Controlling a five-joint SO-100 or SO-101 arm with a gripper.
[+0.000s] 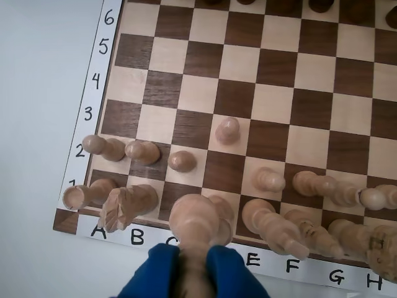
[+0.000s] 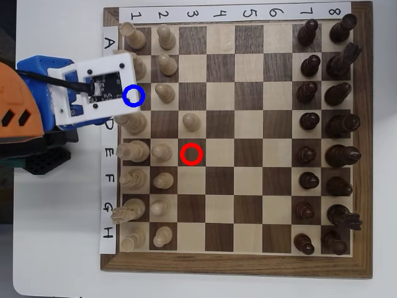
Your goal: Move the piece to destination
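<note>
In the wrist view, my gripper [image 1: 194, 257] comes in from the bottom edge. Its two blue fingers [image 1: 155, 270] are closed on the stem of the piece [image 1: 195, 217], a pale cream piece with a rounded knob head, over the board's first row near the C and D labels. The piece is held clear of the board. In the overhead view, the white wrist mount [image 2: 93, 90] hides the piece. The destination, a blue-ringed dark square [image 2: 133, 95], sits at the mount's right edge in row C, column 1.
Cream pieces crowd the first two rows around the gripper, including a knight [image 1: 127, 205] and a tall piece [image 1: 273, 226]. One cream pawn [image 2: 191, 121] stands forward on column 3. A red ring [image 2: 191, 153] marks a dark square. Dark pieces [image 2: 322, 124] line the far side.
</note>
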